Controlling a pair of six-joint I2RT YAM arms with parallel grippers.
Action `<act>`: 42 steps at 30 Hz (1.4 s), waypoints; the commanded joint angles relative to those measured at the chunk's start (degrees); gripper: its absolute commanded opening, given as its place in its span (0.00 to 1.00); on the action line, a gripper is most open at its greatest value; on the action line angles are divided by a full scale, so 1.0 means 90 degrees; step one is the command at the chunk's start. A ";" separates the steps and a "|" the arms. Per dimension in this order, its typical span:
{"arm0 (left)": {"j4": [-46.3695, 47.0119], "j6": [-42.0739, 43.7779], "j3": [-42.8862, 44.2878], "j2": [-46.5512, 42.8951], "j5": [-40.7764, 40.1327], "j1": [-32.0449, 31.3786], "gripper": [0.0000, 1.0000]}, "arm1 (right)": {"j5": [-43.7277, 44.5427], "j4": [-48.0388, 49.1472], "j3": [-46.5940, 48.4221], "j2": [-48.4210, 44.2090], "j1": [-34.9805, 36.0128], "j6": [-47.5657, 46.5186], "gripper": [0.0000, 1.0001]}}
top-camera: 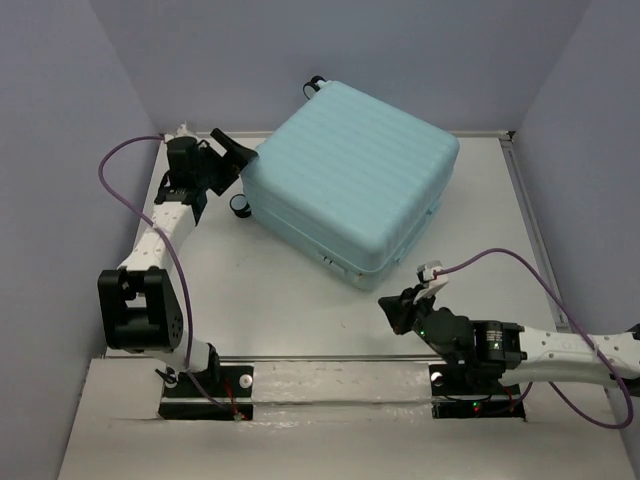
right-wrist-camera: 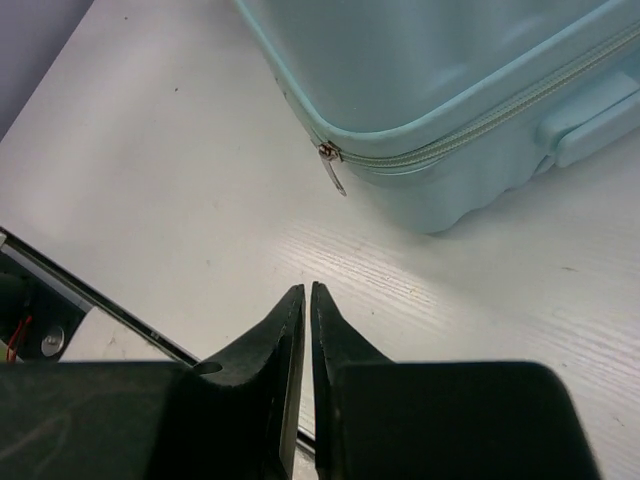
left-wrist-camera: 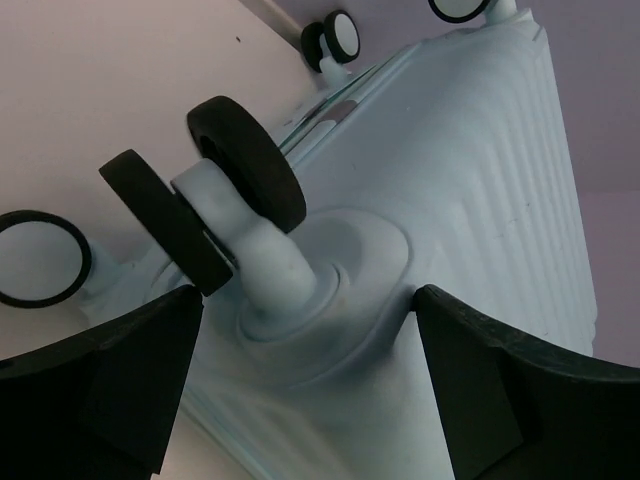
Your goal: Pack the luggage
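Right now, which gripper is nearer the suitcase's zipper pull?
Right. The right gripper, shut, faces the zipper pull across bare table. The left gripper stands open astride a wheel at the luggage's wheeled end.

White wood-grain table (top-camera: 290, 300). Plain pale lavender walls (top-camera: 60, 90) close it in at left, back and right. Dark strip (top-camera: 330, 356) along the table's near edge. Soft, even light.

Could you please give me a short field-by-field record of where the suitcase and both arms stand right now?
luggage: closed, lying flat on the table
left gripper: jaws open, flanking a corner wheel
right gripper: jaws shut, empty, above the table, short of the zipper pull
contents: hidden
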 commanded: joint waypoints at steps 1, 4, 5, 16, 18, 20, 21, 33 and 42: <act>0.0845 -0.0478 0.0552 0.0465 0.0425 0.0013 0.98 | -0.0220 0.0204 0.0208 -0.0057 0.0015 0.0016 0.13; 0.1050 -0.0683 0.0718 0.0837 0.0444 0.0023 0.97 | -0.0270 0.0234 0.0188 -0.0038 0.0015 0.0035 0.13; 0.1119 -0.0742 0.0738 0.0954 0.0425 0.0187 0.97 | -0.0279 0.0243 0.0188 -0.0038 0.0015 0.0045 0.13; 0.1676 -0.1153 0.0894 0.1443 0.0464 0.0267 0.93 | -0.0319 0.0253 0.0276 0.0089 0.0015 -0.0023 0.19; 0.1773 -0.1211 0.0826 0.1433 0.0425 0.0267 0.92 | -0.0309 0.0253 0.0286 0.0128 0.0015 -0.0014 0.26; 0.1949 -0.1241 0.0758 0.1414 0.0435 0.0286 0.90 | -0.0309 0.0253 0.0305 0.0167 0.0015 -0.0014 0.30; 0.1969 -0.1250 0.0738 0.1414 0.0444 0.0286 0.89 | -0.0309 0.0253 0.0305 0.0177 0.0015 -0.0014 0.30; 0.1999 -0.1523 0.1118 0.1657 0.0678 0.0384 0.67 | -0.0279 0.0244 0.0432 0.0284 0.0015 -0.0053 0.51; 0.2155 -0.1768 0.1168 0.1756 0.0962 0.0394 0.22 | 0.0179 -0.0146 0.0636 0.0450 -0.0043 -0.0014 0.85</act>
